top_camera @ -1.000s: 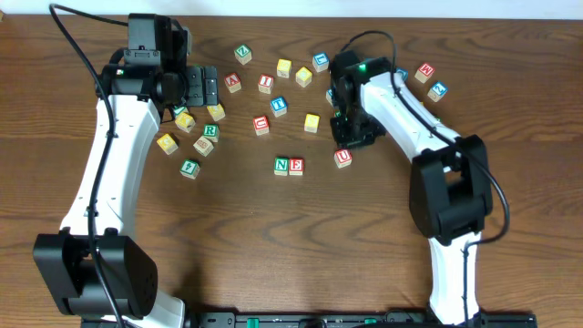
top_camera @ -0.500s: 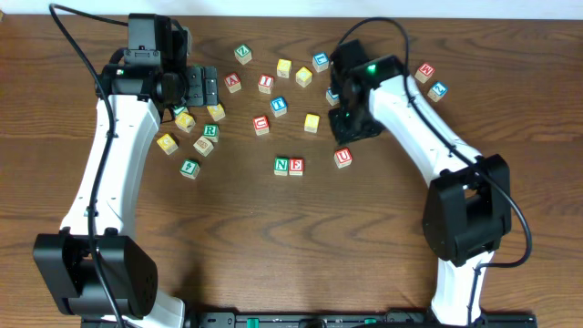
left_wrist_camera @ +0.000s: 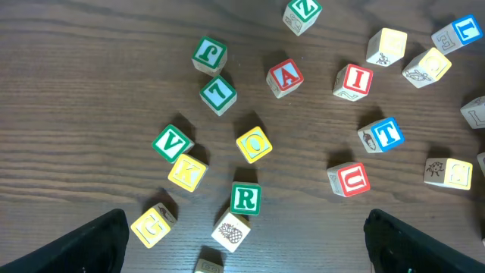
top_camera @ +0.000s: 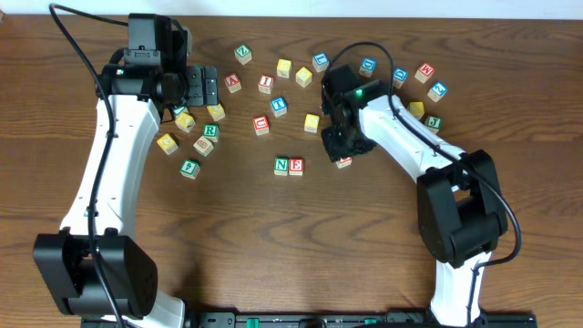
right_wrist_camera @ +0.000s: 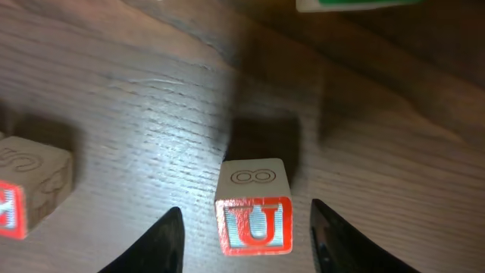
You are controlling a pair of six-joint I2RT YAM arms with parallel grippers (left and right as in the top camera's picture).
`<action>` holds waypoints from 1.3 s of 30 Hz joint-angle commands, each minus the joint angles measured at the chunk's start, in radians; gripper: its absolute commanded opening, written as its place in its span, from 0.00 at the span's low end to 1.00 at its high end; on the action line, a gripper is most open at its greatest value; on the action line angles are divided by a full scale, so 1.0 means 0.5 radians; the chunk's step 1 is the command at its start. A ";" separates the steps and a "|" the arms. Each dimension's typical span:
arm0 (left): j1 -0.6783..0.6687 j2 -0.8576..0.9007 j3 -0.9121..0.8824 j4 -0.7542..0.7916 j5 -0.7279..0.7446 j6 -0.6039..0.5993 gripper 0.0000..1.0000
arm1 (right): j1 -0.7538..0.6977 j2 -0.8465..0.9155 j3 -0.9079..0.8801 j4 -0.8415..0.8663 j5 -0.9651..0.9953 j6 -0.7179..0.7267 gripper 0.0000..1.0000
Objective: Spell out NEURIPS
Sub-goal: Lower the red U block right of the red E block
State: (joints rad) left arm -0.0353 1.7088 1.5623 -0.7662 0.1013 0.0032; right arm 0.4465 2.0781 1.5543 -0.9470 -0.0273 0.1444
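From above, we see the left gripper [top_camera: 200, 87] hanging at the far left of the table [top_camera: 273, 246], over a loose cluster of letter cubes. Near the middle, the green N cube [top_camera: 281, 165] and the red E cube [top_camera: 296, 166] sit side by side, touching, with the N on the picture's left. The right gripper [top_camera: 344, 144] is down low just to the right of them. The U cube [top_camera: 343, 162] peeks out beneath it, near the E cube but apart from it. The green R cube [top_camera: 210, 131] lies in the left cluster, and the red I cube [top_camera: 265, 83] is up in the far row. We cannot read the right gripper's jaws from this view.

In the left wrist view, the left gripper [left_wrist_camera: 246, 227] shows its dark fingers [left_wrist_camera: 95, 243] in the two lower corners, spread wide with nothing held. Below it the R cube [left_wrist_camera: 245, 198] stands among yellow and green cubes. The I cube [left_wrist_camera: 353, 80] lies further off to the right, beside a red A cube [left_wrist_camera: 285, 77] and above a blue T cube [left_wrist_camera: 381, 135].

In the right wrist view, the right gripper [right_wrist_camera: 245, 220] has its jaws apart, one on each side of the U cube [right_wrist_camera: 253, 205], with a gap of bare wood on both sides, so neither touches it. The cube rests flat on the table and shows us a red U on its top. Another cube with red lettering [right_wrist_camera: 34, 182] is cut off by the left edge.
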 commanded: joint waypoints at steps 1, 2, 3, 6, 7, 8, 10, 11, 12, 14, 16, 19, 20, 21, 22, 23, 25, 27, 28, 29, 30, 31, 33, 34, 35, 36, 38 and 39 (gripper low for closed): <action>0.005 -0.046 0.046 -0.008 -0.018 -0.002 0.98 | 0.001 0.030 -0.056 0.046 -0.005 -0.004 0.45; 0.005 -0.046 0.046 -0.008 -0.018 -0.002 0.98 | 0.001 0.032 -0.060 0.052 -0.004 0.004 0.44; 0.005 -0.046 0.046 -0.008 -0.018 -0.002 0.98 | 0.001 0.034 -0.067 0.063 -0.002 0.017 0.43; 0.005 -0.046 0.046 -0.008 -0.018 -0.002 0.98 | -0.002 0.034 -0.082 0.080 -0.003 0.032 0.38; 0.005 -0.046 0.046 -0.008 -0.018 -0.002 0.98 | -0.002 0.034 -0.082 0.079 -0.004 0.033 0.36; 0.005 -0.046 0.046 -0.008 -0.018 -0.002 0.98 | -0.002 0.034 -0.082 0.078 -0.004 0.034 0.34; 0.005 -0.046 0.046 -0.008 -0.018 -0.002 0.98 | -0.001 0.034 -0.082 0.076 -0.004 0.063 0.31; 0.005 -0.046 0.046 -0.008 -0.018 -0.002 0.98 | 0.002 0.034 -0.082 0.070 -0.005 0.107 0.29; 0.005 -0.046 0.046 -0.008 -0.018 -0.002 0.98 | 0.002 0.034 -0.082 0.068 -0.005 0.133 0.27; 0.005 -0.046 0.046 -0.008 -0.018 -0.002 0.98 | 0.005 0.034 -0.082 0.052 -0.005 0.230 0.23; 0.005 -0.046 0.046 -0.008 -0.018 -0.002 0.98 | 0.017 0.034 -0.082 0.039 -0.014 0.325 0.22; 0.005 -0.046 0.046 -0.008 -0.018 -0.002 0.98 | 0.043 0.034 -0.082 0.040 -0.052 0.410 0.22; 0.005 -0.046 0.046 -0.008 -0.018 -0.002 0.98 | 0.053 0.034 -0.082 0.043 -0.057 0.435 0.22; 0.005 -0.046 0.046 -0.008 -0.018 -0.002 0.98 | 0.068 0.034 -0.082 0.047 -0.057 0.472 0.21; 0.005 -0.046 0.046 -0.008 -0.018 -0.002 0.98 | 0.079 0.034 -0.082 0.050 -0.057 0.494 0.22; 0.005 -0.046 0.046 -0.008 -0.018 -0.002 0.98 | 0.098 0.034 -0.082 0.058 -0.060 0.528 0.21; 0.005 -0.046 0.046 -0.008 -0.018 -0.002 0.98 | 0.124 0.034 -0.082 0.072 -0.065 0.552 0.21; 0.005 -0.046 0.046 -0.008 -0.018 -0.002 0.98 | 0.152 0.034 -0.082 0.089 -0.064 0.578 0.22; 0.005 -0.046 0.046 -0.008 -0.018 -0.002 0.98 | 0.159 0.034 -0.082 0.095 -0.064 0.595 0.22; 0.005 -0.046 0.046 -0.008 -0.018 -0.002 0.98 | 0.166 0.034 -0.082 0.101 -0.064 0.610 0.22; 0.005 -0.046 0.046 -0.008 -0.018 -0.002 0.98 | 0.171 0.034 -0.082 0.108 -0.066 0.625 0.22; 0.005 -0.046 0.046 -0.008 -0.018 -0.002 0.98 | 0.178 0.034 -0.082 0.113 -0.065 0.643 0.22; 0.005 -0.046 0.046 -0.008 -0.018 -0.002 0.97 | 0.187 0.034 -0.082 0.116 -0.066 0.677 0.23; 0.005 -0.046 0.046 -0.008 -0.018 -0.002 0.98 | 0.194 0.034 -0.082 0.116 -0.065 0.704 0.23; 0.005 -0.046 0.046 -0.008 -0.018 -0.002 0.98 | 0.199 0.034 -0.082 0.117 -0.066 0.723 0.23; 0.005 -0.046 0.046 -0.008 -0.018 -0.002 0.98 | 0.206 0.034 -0.082 0.122 -0.071 0.738 0.23; 0.005 -0.046 0.046 -0.008 -0.018 -0.002 0.98 | 0.214 0.034 -0.082 0.130 -0.072 0.770 0.24; 0.005 -0.046 0.046 -0.008 -0.018 -0.002 0.98 | 0.217 0.034 -0.082 0.134 -0.072 0.788 0.24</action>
State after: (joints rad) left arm -0.0353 1.7088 1.5623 -0.7662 0.1013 0.0032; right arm 0.5400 2.0823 1.5208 -0.8867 -0.0532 0.4808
